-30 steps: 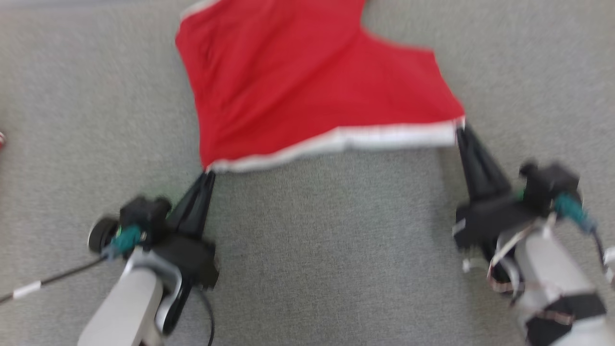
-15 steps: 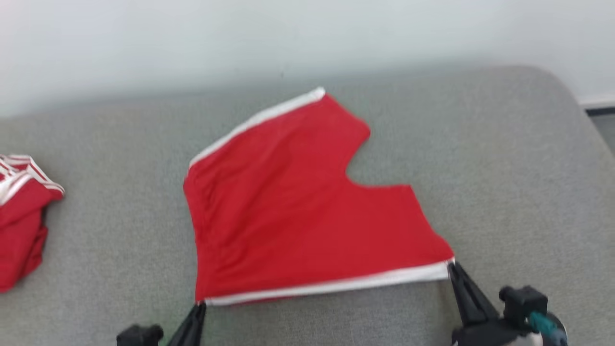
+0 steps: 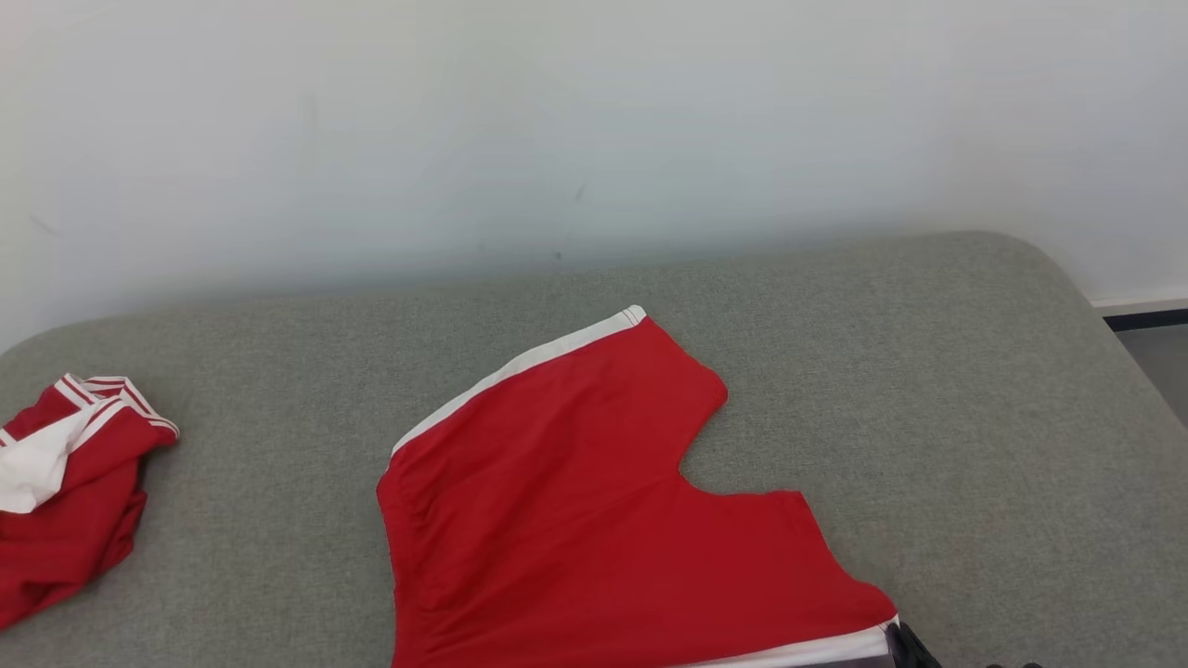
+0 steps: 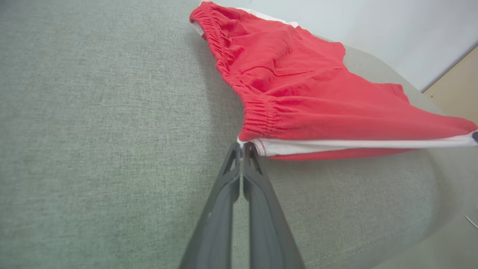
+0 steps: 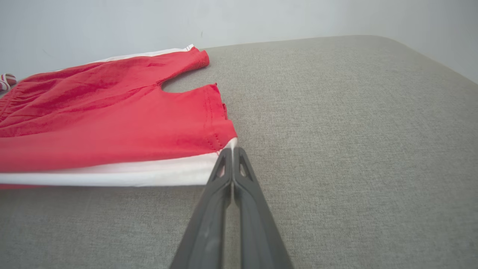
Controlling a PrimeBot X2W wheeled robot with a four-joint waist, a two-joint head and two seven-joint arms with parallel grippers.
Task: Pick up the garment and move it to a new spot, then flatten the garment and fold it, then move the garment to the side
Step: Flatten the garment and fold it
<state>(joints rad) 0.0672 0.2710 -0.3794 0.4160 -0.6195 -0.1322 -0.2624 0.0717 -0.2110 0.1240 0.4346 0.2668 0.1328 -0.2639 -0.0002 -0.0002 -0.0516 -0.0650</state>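
Left claw [image 4: 242, 147] and right claw [image 5: 232, 151] each pinch a white-trimmed corner of the red shorts [image 3: 575, 520]. The crumpled jersey [image 3: 65, 520] appears soft and limp, and is best taken at its striped trim.

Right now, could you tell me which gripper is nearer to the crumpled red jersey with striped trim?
Left. The left gripper pinches the corner of the red white-edged shorts nearest the jersey; the right gripper pinches the opposite corner, farther away.
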